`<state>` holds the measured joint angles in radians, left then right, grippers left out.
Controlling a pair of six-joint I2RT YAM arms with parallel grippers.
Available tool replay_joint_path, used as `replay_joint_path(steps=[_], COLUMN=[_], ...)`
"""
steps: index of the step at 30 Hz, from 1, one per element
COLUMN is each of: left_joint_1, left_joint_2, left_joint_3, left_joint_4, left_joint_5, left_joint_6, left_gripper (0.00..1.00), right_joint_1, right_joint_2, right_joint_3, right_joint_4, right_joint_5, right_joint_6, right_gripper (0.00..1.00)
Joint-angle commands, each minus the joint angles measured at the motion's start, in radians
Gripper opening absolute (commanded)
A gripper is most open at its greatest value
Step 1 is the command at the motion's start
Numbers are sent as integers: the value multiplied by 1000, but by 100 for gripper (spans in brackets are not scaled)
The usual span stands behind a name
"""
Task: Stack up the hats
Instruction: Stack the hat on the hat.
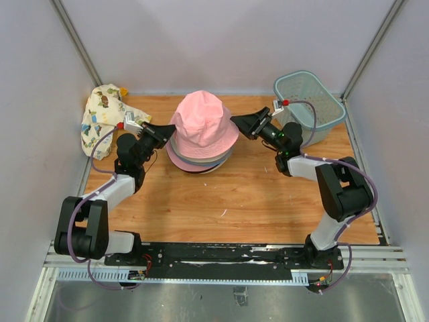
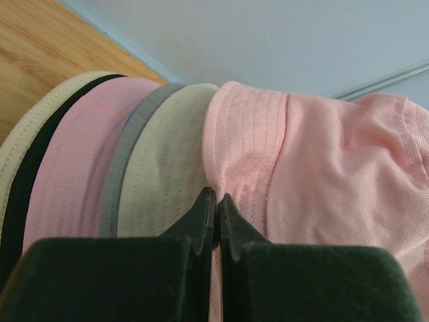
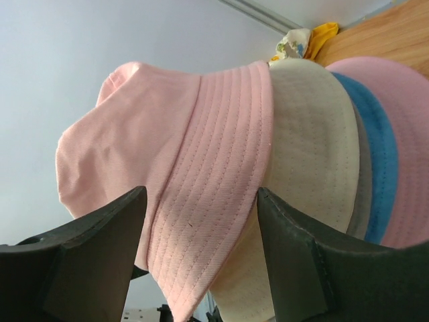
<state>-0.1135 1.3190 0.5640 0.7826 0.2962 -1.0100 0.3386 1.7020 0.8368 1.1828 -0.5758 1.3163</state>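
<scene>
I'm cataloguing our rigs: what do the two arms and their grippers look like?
The left arm and right arm mix black joints with white links; a lavender cable loops along each. A red mark sits near each wrist. The left gripper and right gripper have black wedge-shaped fingers.

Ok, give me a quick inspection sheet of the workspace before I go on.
Surface: wooden table, small speck near centre.
Job's things: stack of hats mid-table, pink top hat on it; patterned cloth, maybe a hat, apart at back left.
Clutter: basket, back right.
Grippers: left gripper fingers shut on the pink top hat's brim; right gripper open, fingers astride that brim.
Cables: cables loop along both arms.
Surroundings: plain walls, metal strips in the corners, metal frame and black rail along the front.
</scene>
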Motion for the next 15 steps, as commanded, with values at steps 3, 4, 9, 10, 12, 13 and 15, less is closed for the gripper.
replay_joint_path(steps=[3, 4, 9, 10, 12, 13, 15], left_joint_1=[2, 2, 4, 6, 10, 12, 16], left_joint_2=[26, 25, 14, 11, 4, 1, -5], left_joint_3=[-2, -2, -9, -11, -16, -18, -20], left_joint_4=[-19, -20, -38, -43, -55, -63, -85], left_joint_5=[38, 41, 39, 37, 34, 31, 24], left_joint_6=[19, 19, 30, 33, 40, 46, 57], left_gripper=[1, 1, 1, 1, 0, 0, 1], right_joint_1=[30, 30, 28, 27, 24, 24, 22], right_joint_2=[75, 80, 102, 108, 120, 124, 133], right_joint_3=[-16, -19, -21, -22, -25, -25, -21], right_joint_4=[202, 210, 229, 235, 242, 243, 236], right_joint_5=[-1, 9, 51, 58, 74, 81, 92], right_joint_6=[133, 137, 143, 146, 150, 149, 141], right_gripper=[64, 61, 33, 30, 24, 20, 12])
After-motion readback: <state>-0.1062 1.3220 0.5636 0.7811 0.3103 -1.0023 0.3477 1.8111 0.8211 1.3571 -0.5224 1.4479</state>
